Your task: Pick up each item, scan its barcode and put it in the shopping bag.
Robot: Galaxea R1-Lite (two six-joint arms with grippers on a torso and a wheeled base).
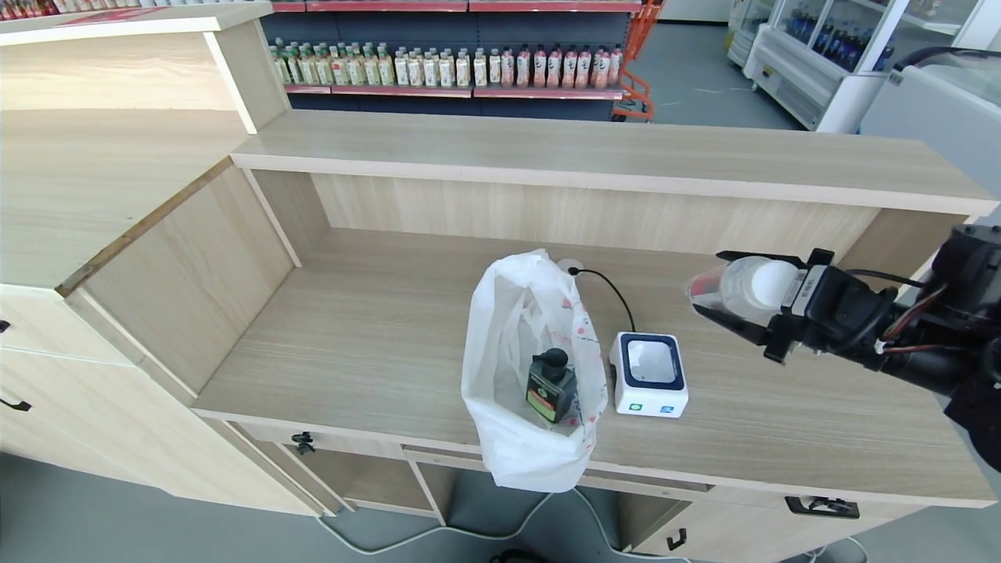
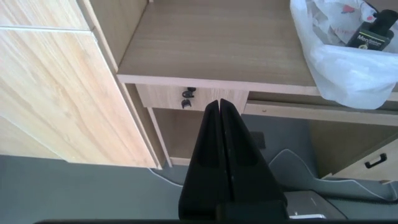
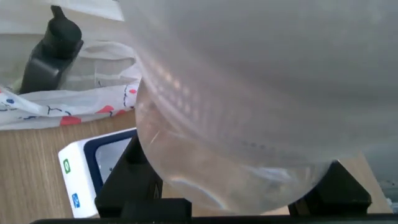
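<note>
My right gripper (image 1: 723, 293) holds a clear plastic bottle (image 1: 739, 288) with a white cap, lying sideways in the air to the right of and above the white scanner (image 1: 649, 373). Up close the bottle (image 3: 249, 99) covers most of the right wrist view, with the scanner (image 3: 93, 171) below it. The white shopping bag (image 1: 520, 375) stands open at the counter's front edge, left of the scanner, with a dark bottle (image 1: 550, 385) inside. My left gripper (image 2: 219, 118) is shut and empty, held well above the counter top's height, out in front of the counter; the bag (image 2: 348, 62) and dark bottle (image 2: 372, 34) lie off to one side.
A black cable (image 1: 614, 293) runs from the scanner toward the counter's back wall. A raised wooden shelf (image 1: 610, 156) borders the counter behind, and a tall cabinet (image 1: 102, 156) closes the left side. Drawers with black handles (image 1: 301, 442) sit below the front edge.
</note>
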